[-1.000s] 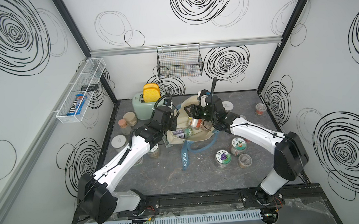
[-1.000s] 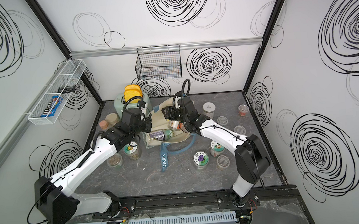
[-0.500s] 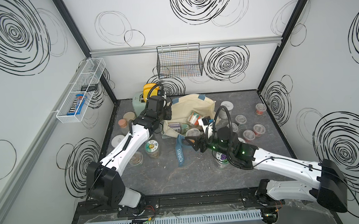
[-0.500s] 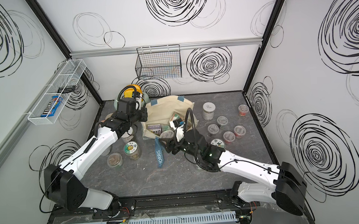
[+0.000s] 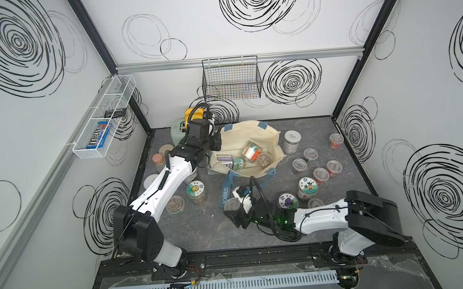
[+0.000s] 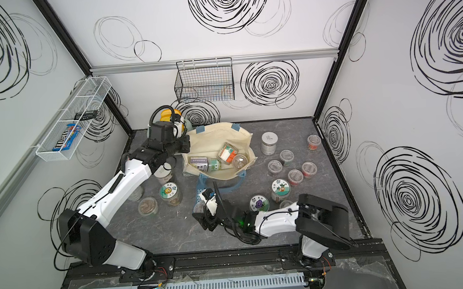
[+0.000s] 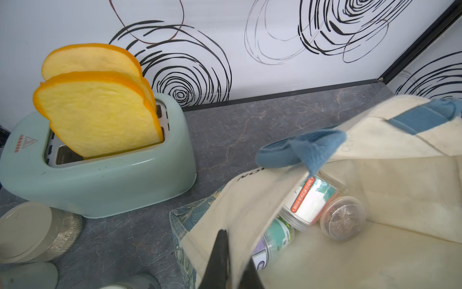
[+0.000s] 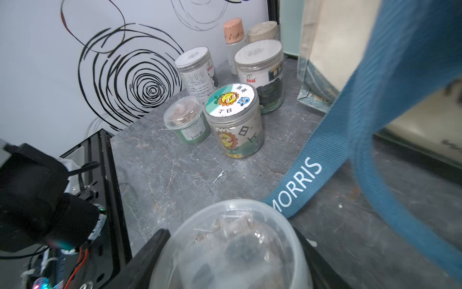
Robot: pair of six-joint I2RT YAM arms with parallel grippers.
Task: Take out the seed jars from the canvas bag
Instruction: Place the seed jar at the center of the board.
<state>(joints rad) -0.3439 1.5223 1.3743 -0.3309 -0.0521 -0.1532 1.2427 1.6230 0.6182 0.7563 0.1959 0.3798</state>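
Right wrist view is showing you a clear-lidded seed jar [image 8: 232,247] sitting between the black fingers [image 8: 152,247] of your right gripper [image 8: 231,250], which is clamping it from both sides. You cannot tell whether its base is touching the tabletop [image 8: 175,180]. In a top view that jar [image 5: 231,205] is sitting outside the canvas bag [image 5: 241,134], just beside the end of the blue strap [image 5: 225,194] lettered MORRIS.

The bag is lying open near the back wall. A green-labelled jar [image 5: 230,162], an orange-and-white labelled jar [image 5: 251,150] and a small clear-topped jar [image 5: 263,159] are lying inside it.

Your left gripper [image 7: 232,270] is pinching the bag's rim, with the cloth running between its pressed-together fingers.

On your right arm's side, a silver-lidded jar [image 5: 291,142] and several small jars of red or brown contents are standing on the table, apart from the bag. On your left arm's side, a sunflower-lidded jar [image 5: 196,189] is standing beside a low clear-lidded tub [image 5: 175,204].

Behind them a mint-green toaster [image 7: 112,175] is holding two yellow bread slices [image 7: 100,120].
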